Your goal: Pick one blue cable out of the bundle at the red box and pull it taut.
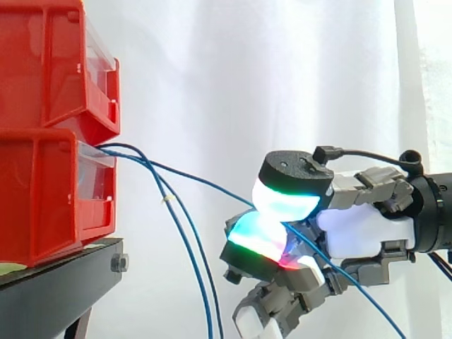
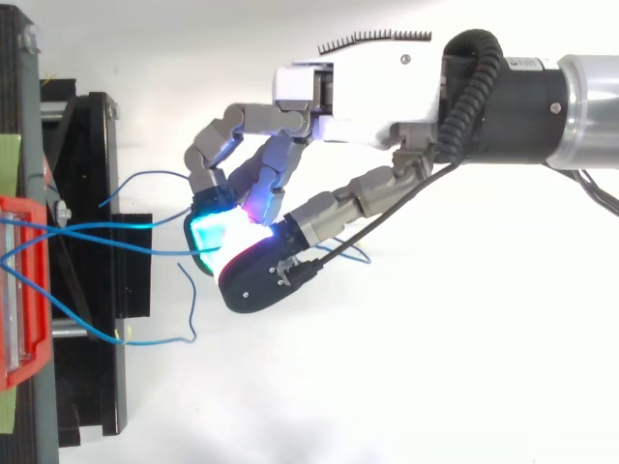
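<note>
The hand [image 1: 360, 229] is closed in a pinch. Two glowing pads [image 1: 282, 205] press together, one above the other, with a single blue cable [image 1: 205, 182] caught between them. The other fingers curl underneath and hold nothing that I can see. I'd say the grip is that narrow so only this one strand gets taken, and the pads meet flat so the thin cable can't slip out when it is drawn.

To the left of the hand, the held cable climbs in a nearly straight line to the mouth of the lower red box [image 1: 42, 205]. It has only a slight bend near the box, so to my eye it is close to taut but not fully there. Its free end trails down and to the right, past the palm.

The other blue cables [image 1: 187, 247] come out of the same opening. They hang slack, well below the held strand and apart from the hand. From above they loop loosely beside the black stand [image 2: 116, 271].

A second red box [image 1: 49, 63] is stacked on the first, with the white curtain [image 1: 282, 70] behind it all.

I can't read any writing or labels anywhere.
</note>
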You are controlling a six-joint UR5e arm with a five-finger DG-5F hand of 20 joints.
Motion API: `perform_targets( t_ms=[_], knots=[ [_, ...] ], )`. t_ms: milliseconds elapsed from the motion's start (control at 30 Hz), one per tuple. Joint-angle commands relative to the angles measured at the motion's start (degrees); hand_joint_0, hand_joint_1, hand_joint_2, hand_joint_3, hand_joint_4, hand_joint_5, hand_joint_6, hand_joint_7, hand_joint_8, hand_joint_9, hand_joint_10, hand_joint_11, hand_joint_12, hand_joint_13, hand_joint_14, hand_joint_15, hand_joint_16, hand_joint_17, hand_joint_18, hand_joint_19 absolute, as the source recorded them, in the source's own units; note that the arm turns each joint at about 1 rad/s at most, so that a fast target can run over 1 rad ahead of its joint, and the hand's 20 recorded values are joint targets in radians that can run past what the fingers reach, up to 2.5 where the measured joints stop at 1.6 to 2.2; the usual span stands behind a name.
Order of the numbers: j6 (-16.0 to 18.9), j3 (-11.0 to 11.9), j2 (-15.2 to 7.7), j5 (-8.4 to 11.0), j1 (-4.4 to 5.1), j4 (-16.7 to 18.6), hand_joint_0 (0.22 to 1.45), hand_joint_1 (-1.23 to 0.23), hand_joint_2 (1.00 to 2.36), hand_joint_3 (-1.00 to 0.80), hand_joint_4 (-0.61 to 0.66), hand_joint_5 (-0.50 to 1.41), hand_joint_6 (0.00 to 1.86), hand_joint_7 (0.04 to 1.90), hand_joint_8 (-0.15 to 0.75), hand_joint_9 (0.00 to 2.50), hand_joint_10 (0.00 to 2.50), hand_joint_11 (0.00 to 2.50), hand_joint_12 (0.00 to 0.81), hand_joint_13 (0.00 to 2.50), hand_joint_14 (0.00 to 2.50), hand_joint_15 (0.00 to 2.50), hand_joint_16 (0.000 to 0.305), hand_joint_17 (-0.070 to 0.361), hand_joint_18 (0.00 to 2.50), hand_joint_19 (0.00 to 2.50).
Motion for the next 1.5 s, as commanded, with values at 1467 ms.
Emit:
perform_targets(
  t_ms=[1467],
  knots=[
    [0.2,-5.5,0.0,0.05,0.87,6.5,0.64,-0.85,1.01,-0.16,0.18,-0.12,0.89,1.26,0.370,0.79,0.01,0.64,0.382,0.57,0.01,0.30,0.055,0.123,0.55,0.31]
  ],
)
